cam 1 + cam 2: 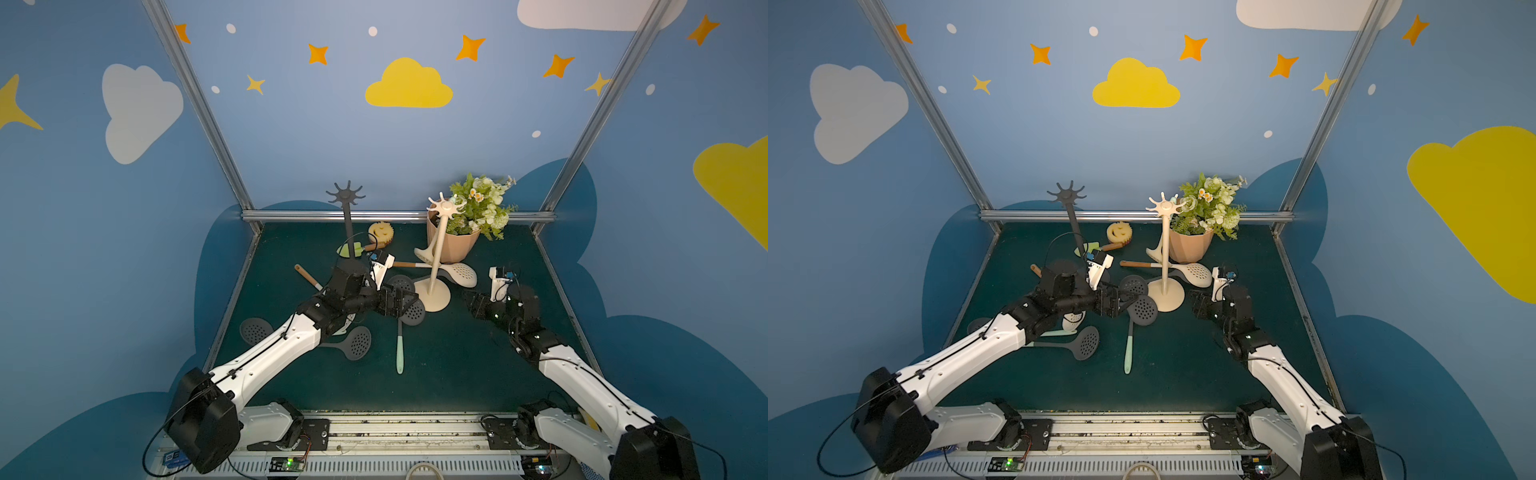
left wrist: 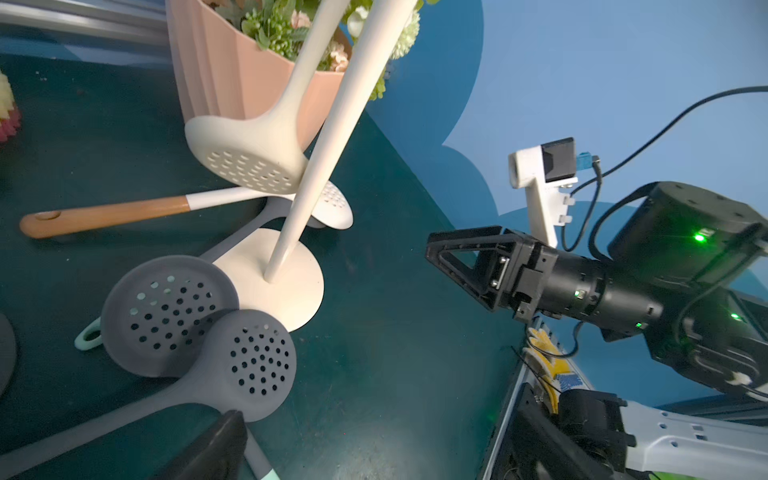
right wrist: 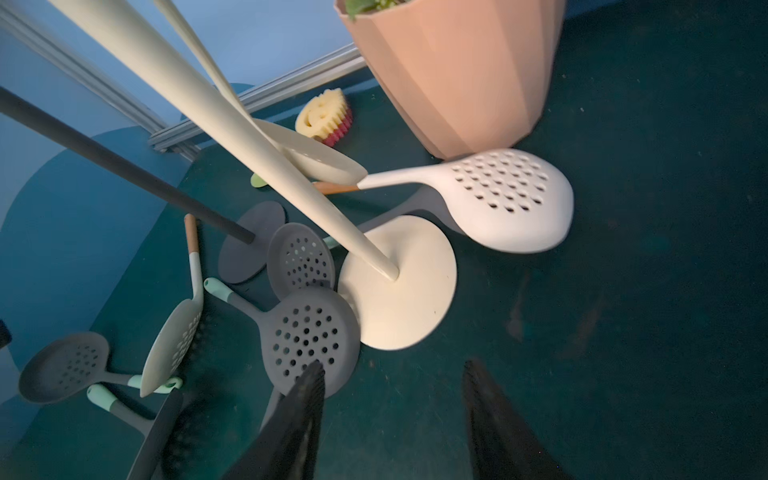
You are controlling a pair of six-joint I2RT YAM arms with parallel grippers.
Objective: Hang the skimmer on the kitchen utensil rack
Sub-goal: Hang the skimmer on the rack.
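Note:
A cream skimmer (image 1: pixel 424 254) hangs from the cream utensil rack (image 1: pixel 436 257), its perforated head (image 2: pixel 249 153) close to the pole. Two grey skimmers (image 2: pixel 257 361) (image 2: pixel 166 311) lie against the rack's base (image 3: pixel 399 286). A white skimmer (image 3: pixel 507 199) with a wooden handle lies behind the base. My right gripper (image 3: pixel 395 368) is open and holds nothing, low to the right of the base (image 1: pixel 473 303). My left gripper (image 1: pixel 405 301) is open over the grey skimmers; both of its fingers (image 2: pixel 220 440) show in the left wrist view.
A dark grey rack (image 1: pixel 348 224) stands at the back left. A pink flower pot (image 1: pixel 453 245) sits behind the cream rack, with a yellow sponge (image 1: pixel 381 233) and green spatula (image 1: pixel 351 249) nearby. More skimmers (image 1: pixel 357 343) (image 1: pixel 255 330) lie at the left.

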